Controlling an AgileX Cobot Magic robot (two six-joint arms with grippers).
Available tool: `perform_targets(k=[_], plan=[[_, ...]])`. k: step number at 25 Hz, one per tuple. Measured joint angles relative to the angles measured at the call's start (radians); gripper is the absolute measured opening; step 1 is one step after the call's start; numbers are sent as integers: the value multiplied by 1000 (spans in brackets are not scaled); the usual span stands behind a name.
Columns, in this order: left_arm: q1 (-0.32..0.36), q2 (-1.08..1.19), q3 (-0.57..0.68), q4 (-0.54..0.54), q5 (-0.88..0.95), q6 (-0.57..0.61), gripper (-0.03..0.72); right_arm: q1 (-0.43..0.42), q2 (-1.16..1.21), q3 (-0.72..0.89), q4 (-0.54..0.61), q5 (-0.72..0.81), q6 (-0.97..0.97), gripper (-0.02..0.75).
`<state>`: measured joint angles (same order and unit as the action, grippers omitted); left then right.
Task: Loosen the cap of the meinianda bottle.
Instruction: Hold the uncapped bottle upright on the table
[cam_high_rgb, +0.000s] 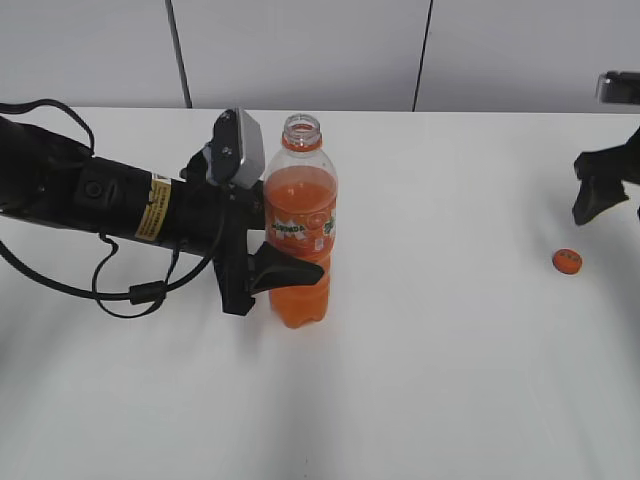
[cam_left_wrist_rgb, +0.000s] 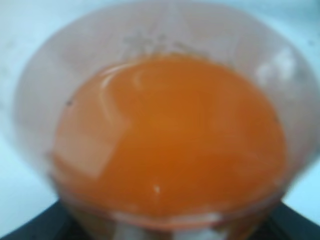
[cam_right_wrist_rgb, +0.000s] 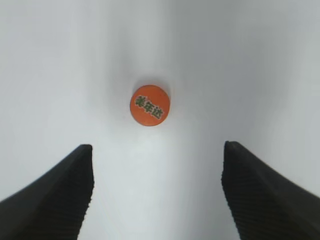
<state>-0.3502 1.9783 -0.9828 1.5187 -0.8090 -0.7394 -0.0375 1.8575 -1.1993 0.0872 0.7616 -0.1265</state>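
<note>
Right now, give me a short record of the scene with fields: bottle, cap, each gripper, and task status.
bottle: meinianda bottle upright on the table, mouth open, no cap on it
cap: orange cap lying flat on the table, far to the bottle's right
left gripper: left gripper clamped around the bottle's body
right gripper: right gripper open, empty, above the table near the cap
task status: cap is fully off

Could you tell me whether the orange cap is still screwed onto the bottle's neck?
No, the cap lies on the table, far right of the open-necked meinianda bottle.
</note>
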Motion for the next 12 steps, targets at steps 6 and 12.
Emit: perform_targets(k=[6, 12], plan=[[0, 0, 0, 0, 0, 0, 427, 0, -66, -262, -23, 356, -1, 596], [0, 0, 0, 0, 0, 0, 427, 0, -95, -463, -70, 443, -2, 596]])
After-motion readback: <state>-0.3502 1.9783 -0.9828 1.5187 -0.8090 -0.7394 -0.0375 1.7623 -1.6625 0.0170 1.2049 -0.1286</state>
